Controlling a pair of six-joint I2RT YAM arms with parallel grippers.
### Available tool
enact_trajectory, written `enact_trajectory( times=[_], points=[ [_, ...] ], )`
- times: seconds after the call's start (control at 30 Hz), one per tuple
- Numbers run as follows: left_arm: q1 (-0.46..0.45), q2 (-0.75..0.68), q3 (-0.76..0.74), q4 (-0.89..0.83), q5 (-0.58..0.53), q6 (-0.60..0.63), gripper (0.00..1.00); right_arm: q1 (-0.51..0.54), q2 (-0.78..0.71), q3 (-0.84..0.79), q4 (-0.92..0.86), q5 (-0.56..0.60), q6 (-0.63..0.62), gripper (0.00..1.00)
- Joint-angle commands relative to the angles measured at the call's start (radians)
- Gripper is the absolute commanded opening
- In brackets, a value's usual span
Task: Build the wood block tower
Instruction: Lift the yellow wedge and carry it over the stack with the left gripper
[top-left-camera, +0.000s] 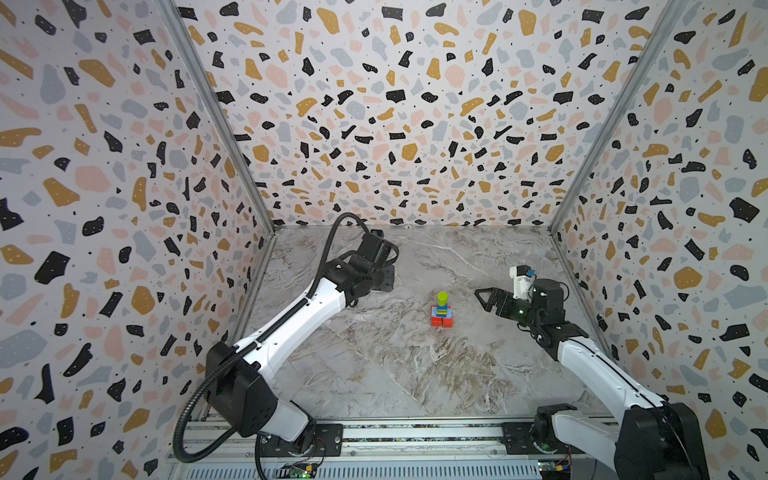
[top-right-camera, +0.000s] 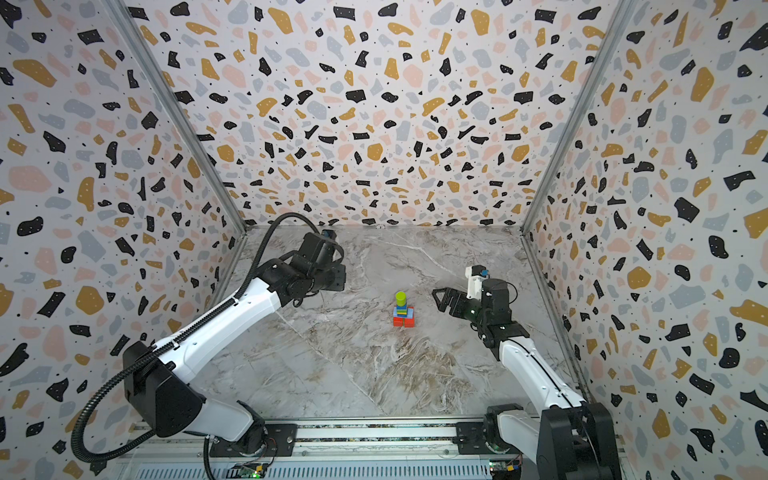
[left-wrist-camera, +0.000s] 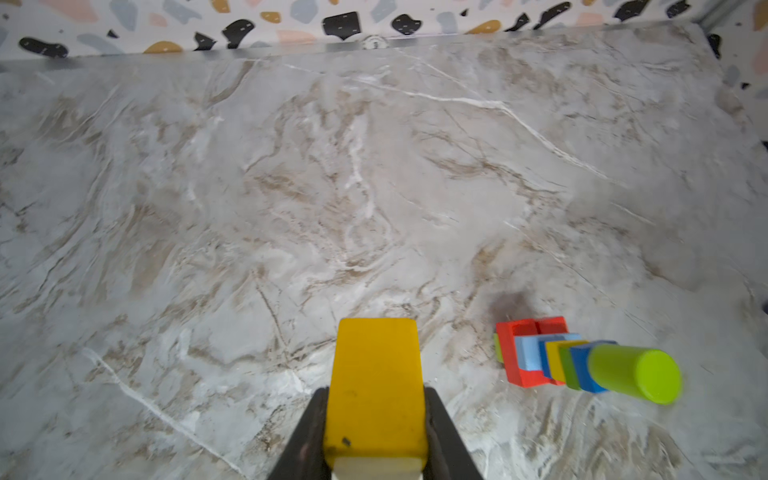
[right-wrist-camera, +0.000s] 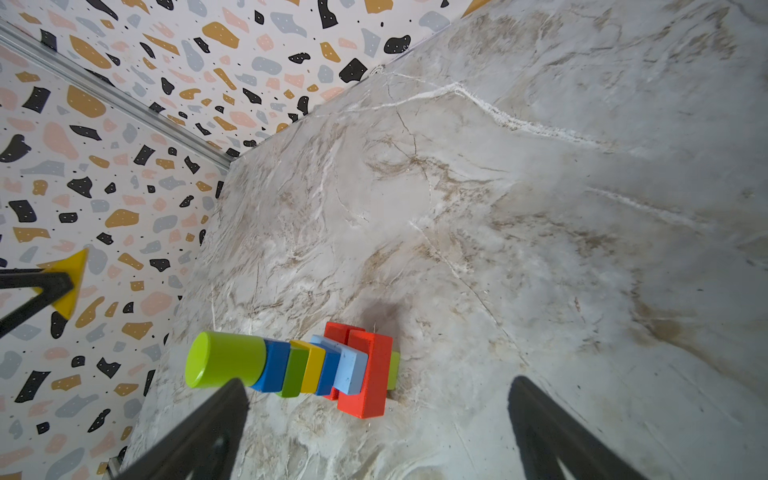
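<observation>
The wood block tower (top-left-camera: 441, 311) (top-right-camera: 403, 311) stands mid-table. It has red blocks (right-wrist-camera: 368, 374) at the base, then light blue, blue, yellow, green and blue layers, and a lime cylinder (left-wrist-camera: 631, 374) (right-wrist-camera: 224, 365) on top. My left gripper (left-wrist-camera: 376, 392) is shut on a yellow block (left-wrist-camera: 376, 357), raised to the left of the tower and apart from it. That block shows a pointed corner (right-wrist-camera: 70, 282) in the right wrist view. In both top views the arm hides the block. My right gripper (top-left-camera: 480, 298) (top-right-camera: 437, 297) stands open to the right of the tower, its fingers (right-wrist-camera: 216, 419) holding nothing.
The marble table (top-left-camera: 395, 374) is walled by terrazzo-patterned panels at the back (top-left-camera: 415, 124) and on both sides. A metal rail (top-left-camera: 415, 434) with the arm bases runs along the front edge. No loose blocks lie on the table in view.
</observation>
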Motion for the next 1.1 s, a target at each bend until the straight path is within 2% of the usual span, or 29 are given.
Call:
enact_trajectory(
  times=[0.0, 0.27, 0.43, 1.07],
  points=[
    [-0.047, 0.019, 0.093, -0.094, 0.006, 0.033, 0.19, 0.002, -0.004, 0.002, 0.013, -0.011, 0.005, 0.99],
    [-0.19, 0.124, 0.266, -0.158, 0.021, 0.076, 0.19, -0.01, 0.014, 0.008, 0.014, -0.021, -0.005, 0.99],
    [-0.243, 0.189, 0.347, -0.19, 0.005, 0.085, 0.19, -0.016, 0.026, 0.008, 0.014, -0.023, -0.012, 0.99],
    [-0.293, 0.391, 0.542, -0.249, 0.002, 0.132, 0.15, -0.017, 0.058, 0.008, 0.039, -0.035, -0.016, 0.99]
  ],
)
